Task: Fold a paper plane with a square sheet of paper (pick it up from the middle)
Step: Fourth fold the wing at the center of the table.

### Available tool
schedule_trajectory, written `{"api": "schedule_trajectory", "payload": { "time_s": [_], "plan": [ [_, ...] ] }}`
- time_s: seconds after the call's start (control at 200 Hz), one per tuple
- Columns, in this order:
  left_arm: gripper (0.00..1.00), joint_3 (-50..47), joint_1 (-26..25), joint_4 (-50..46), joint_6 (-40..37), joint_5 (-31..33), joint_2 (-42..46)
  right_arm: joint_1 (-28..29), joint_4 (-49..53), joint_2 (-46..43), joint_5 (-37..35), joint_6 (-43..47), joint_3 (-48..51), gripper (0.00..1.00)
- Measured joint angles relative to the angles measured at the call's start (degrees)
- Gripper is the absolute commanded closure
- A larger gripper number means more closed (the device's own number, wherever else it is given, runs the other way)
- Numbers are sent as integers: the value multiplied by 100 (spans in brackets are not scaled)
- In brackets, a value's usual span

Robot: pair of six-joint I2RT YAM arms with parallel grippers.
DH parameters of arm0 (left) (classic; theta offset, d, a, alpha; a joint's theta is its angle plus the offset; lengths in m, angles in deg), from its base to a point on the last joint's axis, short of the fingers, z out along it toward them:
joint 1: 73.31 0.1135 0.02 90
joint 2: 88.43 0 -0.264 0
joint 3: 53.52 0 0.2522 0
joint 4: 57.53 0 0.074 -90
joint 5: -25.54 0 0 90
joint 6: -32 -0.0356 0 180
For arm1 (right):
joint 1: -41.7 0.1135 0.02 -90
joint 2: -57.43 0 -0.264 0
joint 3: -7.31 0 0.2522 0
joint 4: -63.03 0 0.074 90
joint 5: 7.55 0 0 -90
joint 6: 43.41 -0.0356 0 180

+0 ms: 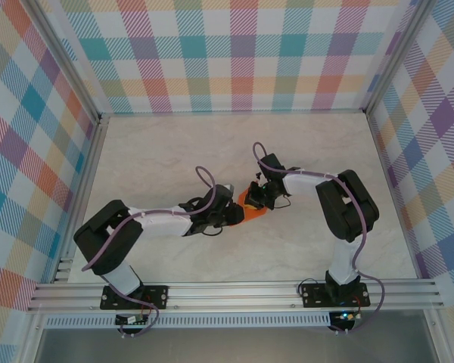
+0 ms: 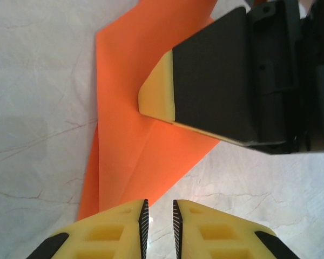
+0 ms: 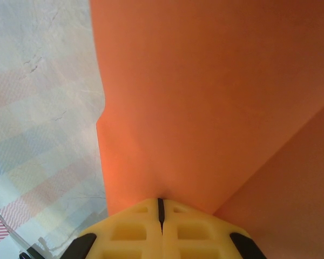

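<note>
Currently my right jaws are together, pinched on a fold of the square sheet of paper [image 3: 205, 97]. My left jaws stand slightly apart with nothing between them, just short of its edge. The sheet (creased, one flap doubled over) lies about mid-worktop [image 2: 38, 108], well away from every edge. I judge we are mid-fold. Next, I reckon, the left must press or grip that crease without dragging the sheet.
</note>
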Motion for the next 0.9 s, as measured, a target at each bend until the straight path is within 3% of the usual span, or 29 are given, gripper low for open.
{"api": "schedule_trajectory", "payload": {
  "time_s": [0.9],
  "plan": [
    [77,297,-55,-605,-61,404,-365,0,109,44,-4,-39,-79,98]
  ]
}}
